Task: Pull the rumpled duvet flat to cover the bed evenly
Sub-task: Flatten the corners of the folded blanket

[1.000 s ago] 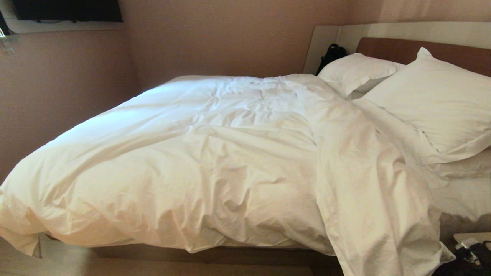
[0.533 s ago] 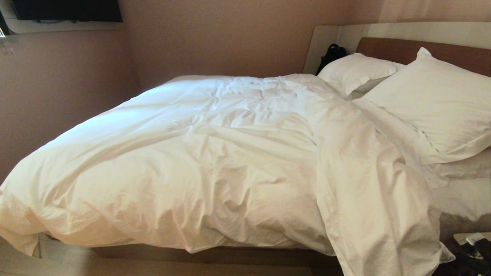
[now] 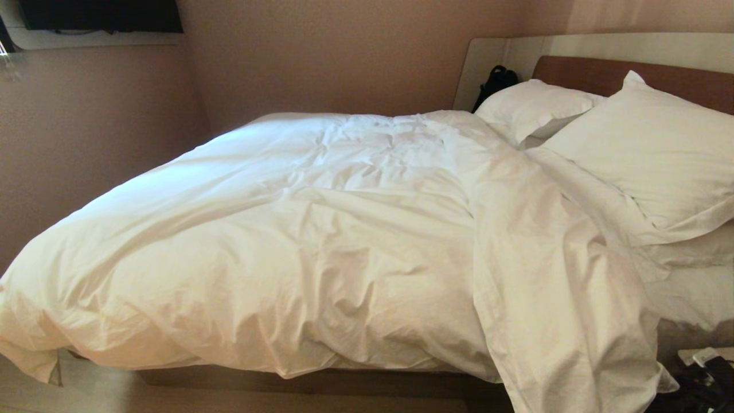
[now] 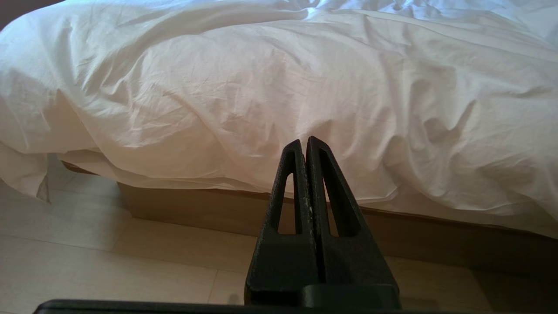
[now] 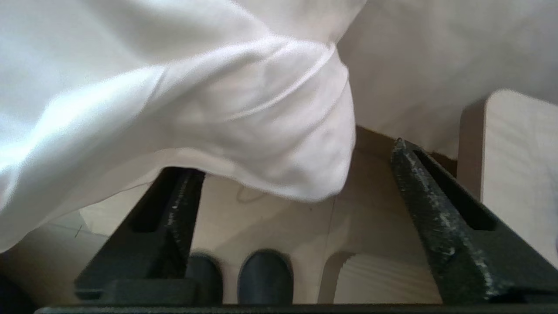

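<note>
Puffy white rumpled duvet point(image 3: 298, 241): spread over wide low bed point(image 3: 321, 381), one corner hanging off near edge.
Right pincer point(image 5: 296, 174): jaws apart, below that corner.
Left pincer point(image 4: 304, 146): together, parked.

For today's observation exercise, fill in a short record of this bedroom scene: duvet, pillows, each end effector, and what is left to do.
duvet: rumpled, spread over most of the bed, one corner hanging over the near side
pillows: two, against the headboard, uncovered
left end effector: shut, empty, low beside the bed, pointing at the duvet's near edge
right end effector: open, fingers either side of the hanging corner, not gripping it
left to do: smooth the wrinkles, even out the overhang
</note>
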### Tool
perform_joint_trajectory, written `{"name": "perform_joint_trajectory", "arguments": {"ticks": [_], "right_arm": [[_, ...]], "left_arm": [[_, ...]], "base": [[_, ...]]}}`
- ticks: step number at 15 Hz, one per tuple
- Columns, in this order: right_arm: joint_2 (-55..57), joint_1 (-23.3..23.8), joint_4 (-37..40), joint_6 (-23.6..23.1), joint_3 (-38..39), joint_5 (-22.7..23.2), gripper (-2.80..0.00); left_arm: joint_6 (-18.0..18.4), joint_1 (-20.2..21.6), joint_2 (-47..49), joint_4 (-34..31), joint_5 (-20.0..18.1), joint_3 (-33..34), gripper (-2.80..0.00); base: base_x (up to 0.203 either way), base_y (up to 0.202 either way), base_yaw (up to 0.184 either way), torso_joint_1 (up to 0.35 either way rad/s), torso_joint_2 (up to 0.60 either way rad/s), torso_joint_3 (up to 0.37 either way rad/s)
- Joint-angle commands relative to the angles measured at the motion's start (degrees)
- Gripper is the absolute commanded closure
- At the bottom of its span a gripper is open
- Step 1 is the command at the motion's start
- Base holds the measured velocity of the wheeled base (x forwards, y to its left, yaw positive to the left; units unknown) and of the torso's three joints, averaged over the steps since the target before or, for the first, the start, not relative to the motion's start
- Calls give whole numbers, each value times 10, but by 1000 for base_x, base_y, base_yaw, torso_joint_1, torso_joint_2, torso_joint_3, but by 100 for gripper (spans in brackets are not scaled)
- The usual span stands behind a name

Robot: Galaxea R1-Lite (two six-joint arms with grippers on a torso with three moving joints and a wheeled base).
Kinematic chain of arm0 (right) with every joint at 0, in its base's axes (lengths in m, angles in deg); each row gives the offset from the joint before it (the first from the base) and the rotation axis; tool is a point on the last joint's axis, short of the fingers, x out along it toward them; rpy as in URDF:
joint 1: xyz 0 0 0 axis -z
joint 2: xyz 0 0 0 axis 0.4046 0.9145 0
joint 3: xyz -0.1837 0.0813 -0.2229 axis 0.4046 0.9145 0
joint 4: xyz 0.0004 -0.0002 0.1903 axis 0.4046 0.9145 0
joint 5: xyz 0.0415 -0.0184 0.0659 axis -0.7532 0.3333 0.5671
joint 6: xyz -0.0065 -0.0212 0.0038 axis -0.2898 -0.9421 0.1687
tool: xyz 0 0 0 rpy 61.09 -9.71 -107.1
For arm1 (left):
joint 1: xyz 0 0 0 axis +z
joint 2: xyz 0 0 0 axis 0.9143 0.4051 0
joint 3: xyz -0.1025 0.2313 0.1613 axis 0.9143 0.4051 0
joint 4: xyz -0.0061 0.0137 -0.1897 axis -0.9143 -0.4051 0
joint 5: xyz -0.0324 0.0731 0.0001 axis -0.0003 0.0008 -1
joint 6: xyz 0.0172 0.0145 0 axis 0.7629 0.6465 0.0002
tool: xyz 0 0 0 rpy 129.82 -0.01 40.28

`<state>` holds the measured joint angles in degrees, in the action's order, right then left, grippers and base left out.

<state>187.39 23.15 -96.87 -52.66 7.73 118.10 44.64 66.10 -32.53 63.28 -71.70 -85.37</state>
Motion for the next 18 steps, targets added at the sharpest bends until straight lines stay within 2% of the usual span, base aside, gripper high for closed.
{"name": "perform_joint_trajectory", "arguments": {"ticks": [1, 13, 14, 18], "right_arm": [[10, -2, -5, -2, -13, 4, -280], [39, -5, -3, 11, -68, 13, -280], [40, -5, -3, 11, -68, 15, 0], [40, -11, -3, 12, -67, 15, 0]], "left_arm": [[0, 0, 0, 0, 0, 0, 0], [-1, 0, 0, 0, 0, 0, 0], [0, 0, 0, 0, 0, 0, 0], [-1, 0, 0, 0, 0, 0, 0]], "base": [[0, 0, 0, 0, 0, 0], [0, 0, 0, 0, 0, 0], [0, 0, 0, 0, 0, 0], [0, 0, 0, 0, 0, 0]]}}
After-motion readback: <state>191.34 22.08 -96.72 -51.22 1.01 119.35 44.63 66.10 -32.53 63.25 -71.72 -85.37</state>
